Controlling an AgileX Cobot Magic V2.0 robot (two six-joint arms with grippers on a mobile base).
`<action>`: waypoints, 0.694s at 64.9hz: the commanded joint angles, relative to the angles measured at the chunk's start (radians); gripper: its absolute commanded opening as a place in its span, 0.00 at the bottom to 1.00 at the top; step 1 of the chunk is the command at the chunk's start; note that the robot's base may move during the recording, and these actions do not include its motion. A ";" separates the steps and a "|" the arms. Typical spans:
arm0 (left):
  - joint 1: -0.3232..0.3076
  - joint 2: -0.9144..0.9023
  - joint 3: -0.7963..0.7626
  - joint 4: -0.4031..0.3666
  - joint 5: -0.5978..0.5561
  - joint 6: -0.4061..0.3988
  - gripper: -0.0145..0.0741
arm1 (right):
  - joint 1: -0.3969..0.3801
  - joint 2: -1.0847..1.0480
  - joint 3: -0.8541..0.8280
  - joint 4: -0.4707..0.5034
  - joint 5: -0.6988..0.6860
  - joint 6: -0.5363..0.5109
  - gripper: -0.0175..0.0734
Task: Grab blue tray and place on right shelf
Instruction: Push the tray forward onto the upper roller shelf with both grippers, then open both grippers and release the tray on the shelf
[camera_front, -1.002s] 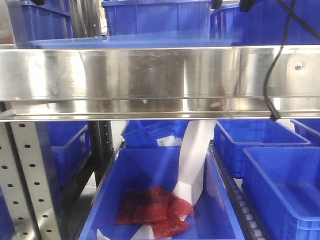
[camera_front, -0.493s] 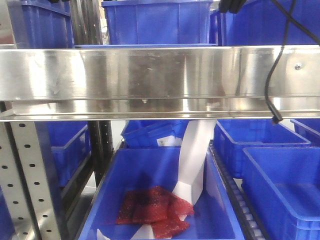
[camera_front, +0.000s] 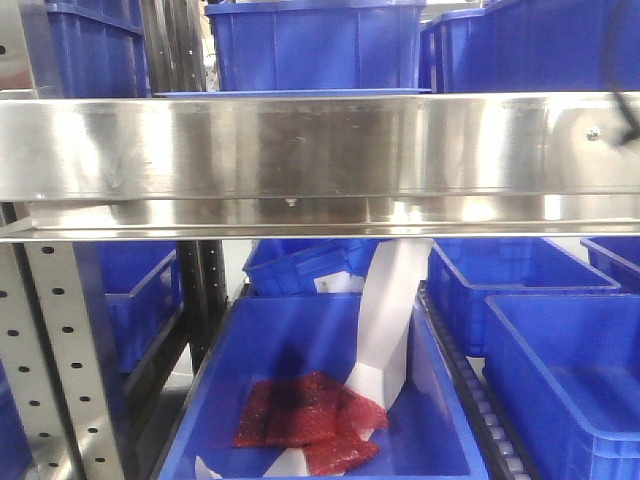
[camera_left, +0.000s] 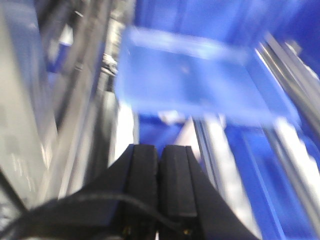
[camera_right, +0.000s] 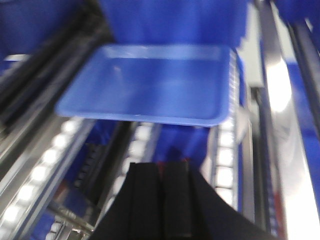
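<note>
The blue tray (camera_right: 150, 85) lies flat on the roller tracks of the right shelf (camera_front: 300, 145), behind its shiny steel front beam. In the front view only the tray's thin front rim (camera_front: 290, 93) shows above the beam. The left wrist view is blurred and shows the tray (camera_left: 185, 75) ahead. My left gripper (camera_left: 160, 150) is shut and empty, back from the tray. My right gripper (camera_right: 161, 167) is shut and empty, also short of the tray's near rim. Neither gripper shows in the front view.
Deep dark-blue bins (camera_front: 315, 45) stand behind the tray. Below the beam, a bin (camera_front: 440, 440) holds red mesh bags (camera_front: 305, 420) and a white paper strip (camera_front: 385, 320). More bins (camera_front: 560, 370) sit at the right. A perforated upright (camera_front: 60, 350) stands left.
The tray sank from above the beam until only its rim shows. The gripper tips at the top have left the front view, and the black cable across the right now shows only at the top right edge.
</note>
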 joint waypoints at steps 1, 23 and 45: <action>-0.014 -0.115 0.119 -0.010 -0.217 -0.006 0.11 | 0.027 -0.119 0.128 -0.065 -0.184 -0.005 0.25; -0.014 -0.521 0.656 0.049 -0.663 -0.006 0.11 | 0.032 -0.526 0.691 -0.125 -0.554 -0.005 0.25; -0.014 -0.932 0.880 0.171 -0.652 -0.006 0.11 | 0.032 -0.874 0.965 -0.175 -0.591 -0.005 0.25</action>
